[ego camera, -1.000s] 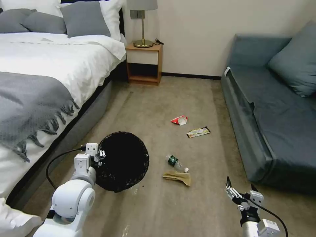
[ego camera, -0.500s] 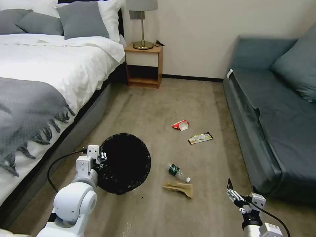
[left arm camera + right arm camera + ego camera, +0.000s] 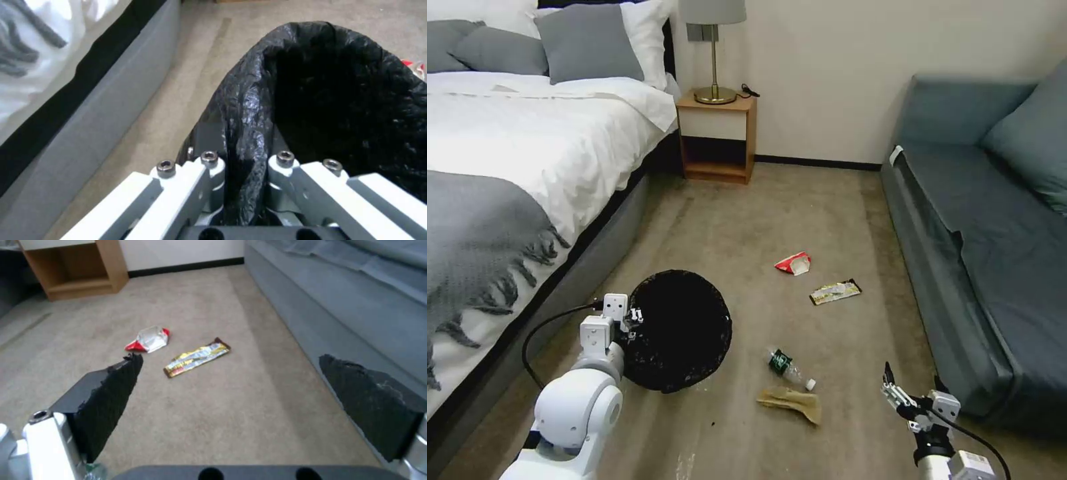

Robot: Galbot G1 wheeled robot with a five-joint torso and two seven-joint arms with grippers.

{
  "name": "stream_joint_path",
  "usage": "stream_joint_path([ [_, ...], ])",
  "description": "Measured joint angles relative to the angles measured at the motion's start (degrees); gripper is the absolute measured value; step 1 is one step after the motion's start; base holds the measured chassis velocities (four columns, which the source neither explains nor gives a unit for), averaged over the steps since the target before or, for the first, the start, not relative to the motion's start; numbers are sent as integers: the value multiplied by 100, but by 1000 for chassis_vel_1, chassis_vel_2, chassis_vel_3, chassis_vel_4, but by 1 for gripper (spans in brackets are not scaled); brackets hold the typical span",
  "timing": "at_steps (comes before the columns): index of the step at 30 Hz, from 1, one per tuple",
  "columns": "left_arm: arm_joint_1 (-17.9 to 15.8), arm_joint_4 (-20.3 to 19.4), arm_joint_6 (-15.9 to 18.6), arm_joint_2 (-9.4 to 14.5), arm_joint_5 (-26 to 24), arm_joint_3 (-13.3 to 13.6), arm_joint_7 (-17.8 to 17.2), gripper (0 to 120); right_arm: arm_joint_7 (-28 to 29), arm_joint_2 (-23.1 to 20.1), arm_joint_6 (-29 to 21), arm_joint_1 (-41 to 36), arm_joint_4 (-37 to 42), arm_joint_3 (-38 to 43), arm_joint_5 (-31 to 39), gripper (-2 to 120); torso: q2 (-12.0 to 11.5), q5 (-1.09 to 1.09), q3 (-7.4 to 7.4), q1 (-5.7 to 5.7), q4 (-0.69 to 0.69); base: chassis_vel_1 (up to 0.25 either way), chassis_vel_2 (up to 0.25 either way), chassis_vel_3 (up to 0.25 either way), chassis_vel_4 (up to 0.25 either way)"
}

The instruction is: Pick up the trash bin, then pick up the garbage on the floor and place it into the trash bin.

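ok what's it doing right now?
The left end effector is shut on the bag-lined rim of the trash bin, holding it beside the bed. The right end effector is open and empty, low near the sofa. All four litter pieces lie on the carpet: brown paper bag, green-label bottle, red-and-white packet, gold-and-black wrapper. Nothing picked yet.
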Motion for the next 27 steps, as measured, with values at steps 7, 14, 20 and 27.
stream_joint_path([
  [7, -21, 21, -5, 26, -23, -23, 27, 7, -150, 0, -6, 57, -69, 8, -4, 100, 0, -1, 0, 0, 0, -100, 96, 104, -96],
  [14, -27, 22, -10, 53, -27, -62, 72, 7, -341, 0, 33, 90, -138, -4, -48, 100, 0, -1, 0, 0, 0, -43, 46, 46, -46],
  [20, 22, -4, -20, 76, -28, -105, 92, 7, -490, -72, -109, 157, -160, -3, -133, 100, 0, 0, 0, 0, 0, 0, 0, 0, 0],
  [27, 172, -221, -6, 98, 13, -148, 159, 7, -1088, -409, -278, 231, -229, 152, -265, 100, 0, 0, 0, 0, 0, 0, 0, 0, 0],
])
